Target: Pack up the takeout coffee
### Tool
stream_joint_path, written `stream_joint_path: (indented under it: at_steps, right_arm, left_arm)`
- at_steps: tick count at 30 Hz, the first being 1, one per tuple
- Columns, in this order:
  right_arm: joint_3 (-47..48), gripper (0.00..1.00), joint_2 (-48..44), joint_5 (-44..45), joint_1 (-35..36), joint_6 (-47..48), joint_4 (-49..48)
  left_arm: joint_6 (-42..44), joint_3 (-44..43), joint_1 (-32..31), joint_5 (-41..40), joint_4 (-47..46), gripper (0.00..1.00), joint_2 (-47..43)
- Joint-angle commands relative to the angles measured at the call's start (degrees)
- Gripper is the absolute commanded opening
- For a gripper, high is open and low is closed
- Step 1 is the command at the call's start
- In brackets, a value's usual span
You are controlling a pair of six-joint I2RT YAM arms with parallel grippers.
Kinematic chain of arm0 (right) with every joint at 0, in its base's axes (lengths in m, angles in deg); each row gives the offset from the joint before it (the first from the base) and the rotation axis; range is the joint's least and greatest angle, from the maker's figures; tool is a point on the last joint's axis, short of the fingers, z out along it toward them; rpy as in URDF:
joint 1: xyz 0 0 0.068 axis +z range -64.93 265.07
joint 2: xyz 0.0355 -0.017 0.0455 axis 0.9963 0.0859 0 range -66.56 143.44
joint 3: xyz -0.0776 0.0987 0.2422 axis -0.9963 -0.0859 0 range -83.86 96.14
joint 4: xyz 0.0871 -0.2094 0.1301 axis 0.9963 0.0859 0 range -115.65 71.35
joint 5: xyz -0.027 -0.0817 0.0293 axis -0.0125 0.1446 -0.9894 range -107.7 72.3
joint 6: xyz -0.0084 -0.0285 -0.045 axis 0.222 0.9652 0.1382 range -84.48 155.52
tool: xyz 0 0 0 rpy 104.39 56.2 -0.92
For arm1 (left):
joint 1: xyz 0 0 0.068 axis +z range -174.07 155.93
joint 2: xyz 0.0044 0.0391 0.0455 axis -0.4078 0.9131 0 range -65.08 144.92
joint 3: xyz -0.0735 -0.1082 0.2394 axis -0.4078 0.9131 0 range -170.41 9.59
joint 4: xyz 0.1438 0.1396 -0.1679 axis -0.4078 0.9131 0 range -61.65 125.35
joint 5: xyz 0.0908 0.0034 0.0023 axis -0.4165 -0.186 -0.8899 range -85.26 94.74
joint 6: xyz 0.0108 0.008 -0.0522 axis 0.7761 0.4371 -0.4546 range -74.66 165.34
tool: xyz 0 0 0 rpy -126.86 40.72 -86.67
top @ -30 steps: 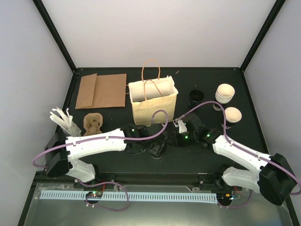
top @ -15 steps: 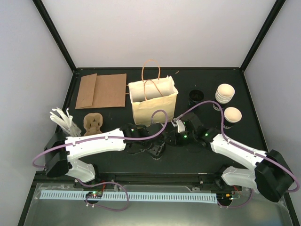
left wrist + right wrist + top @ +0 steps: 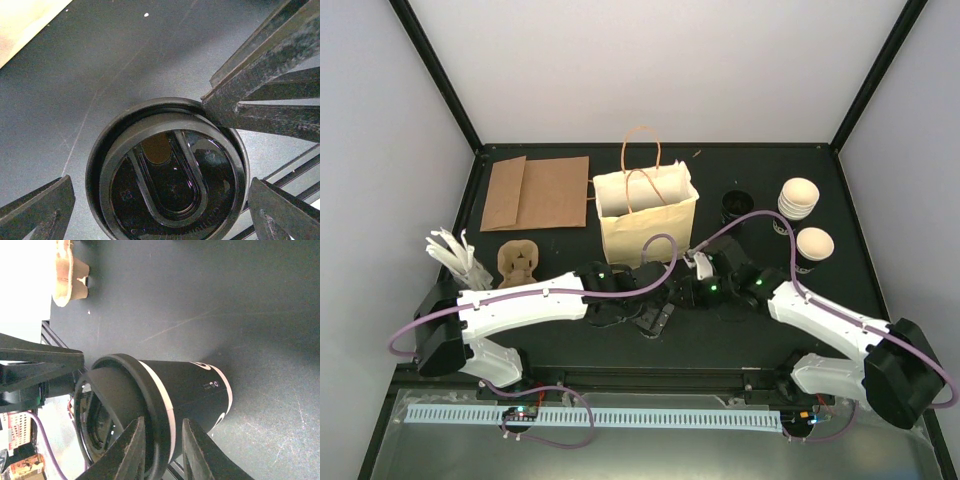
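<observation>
The takeout coffee (image 3: 185,390) is a tapered cup, black outside with white bands, standing in front of the paper bag (image 3: 645,215). A black lid (image 3: 170,170) sits on it. My right gripper (image 3: 164,450) comes in from the side, its narrow jaws straddling the lid's rim. One finger (image 3: 131,450) lies over the lid and the other under the rim. My left gripper (image 3: 165,215) hovers right above the lid, open wide and touching nothing. In the top view both grippers, the left (image 3: 655,318) and the right (image 3: 682,295), meet there and hide the cup.
Flat brown bags (image 3: 535,192) lie at the back left. A pulp cup carrier (image 3: 517,262) and white stirrers (image 3: 455,255) sit at the left. Spare black lids (image 3: 735,205), a stack of cups (image 3: 798,197) and a single cup (image 3: 814,244) stand at the right.
My right gripper has shifted a little to the left, closer to the left gripper. The left arm has barely moved.
</observation>
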Motion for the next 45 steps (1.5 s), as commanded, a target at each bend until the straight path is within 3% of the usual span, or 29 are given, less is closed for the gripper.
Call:
stream_joint_path:
  at_steps: [1,9,13,28,31,37,39,42,45]
  right_arm:
    - [3.4,0.23,0.0,0.2,0.2,1.0,1.6]
    - [7.5,0.27,-4.1,8.2,0.2,1.9,7.6]
    - [7.8,0.27,-6.6,11.6,-0.1,1.6,9.6]
    - [6.3,0.29,-8.5,10.8,-1.1,3.0,10.6]
    - [5.9,0.34,-9.2,12.0,-1.1,4.8,11.8]
    - [6.1,0.39,-16.1,22.6,-1.1,6.7,14.2]
    - [6.1,0.47,-18.3,24.4,-1.1,7.5,14.0]
    - [5.2,0.64,-21.2,23.5,-1.1,9.1,12.4]
    - [3.2,0.66,-22.9,17.9,-1.1,10.4,9.6]
  left_arm:
    - [0.2,-2.0,-0.2,0.0,1.6,0.98,-1.2]
    - [1.1,-2.6,-0.4,1.1,1.3,0.98,0.3]
    - [0.7,-4.1,-0.8,-0.5,2.9,0.92,2.0]
    - [-0.7,-6.2,-2.0,-4.0,6.8,0.80,6.0]
    - [-0.7,-6.4,-2.0,-4.5,6.9,0.76,5.7]
    - [0.6,-7.5,-2.0,-5.2,8.2,0.72,4.0]
    - [1.1,-7.7,-1.9,-5.2,8.7,0.71,3.2]
    - [2.3,-7.6,-1.3,-3.9,8.5,0.70,1.3]
    - [4.3,-6.8,1.2,-0.5,7.4,0.69,-1.3]
